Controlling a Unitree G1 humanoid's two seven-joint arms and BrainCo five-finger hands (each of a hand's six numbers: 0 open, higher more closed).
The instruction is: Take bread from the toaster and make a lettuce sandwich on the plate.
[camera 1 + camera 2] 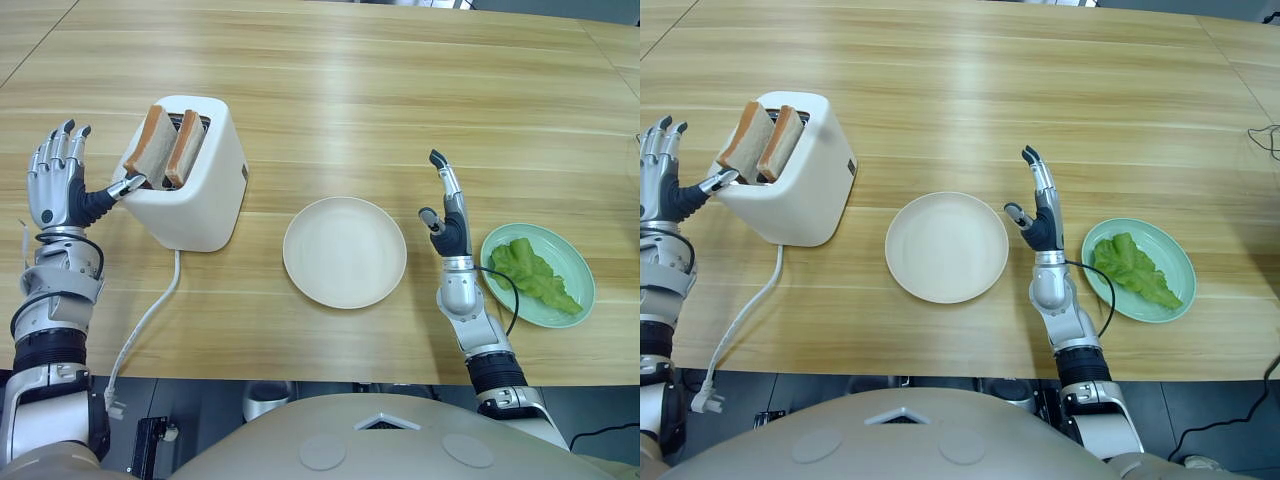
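While two slices of bread [168, 148] stand side by side in the slots of the white toaster [200, 190], leaning a little to the left and rising well above its top, neither hand has hold of anything; the toaster sits on the left part of the wooden table [400, 90], and its white cord [150, 315] runs from its front to the table's near edge and over it; the left hand [55, 180] is raised just left of the toaster, fingers spread and pointing upward, thumb stretched toward the toaster's upper left edge at the foot of the outer slice (contact between thumb tip and toaster or bread cannot be confirmed); the cream plate [345, 252] lies flat near the table's middle, just right of the toaster and apart from it; the right hand [1040, 215] stands upright between the cream plate and the green plate [1175, 262], fingers straight and held close together, thumb angled out toward the cream plate, touching neither plate; the lettuce [533, 272], a single ruffled leaf, lies across the green plate at the right side of the table, near its front edge
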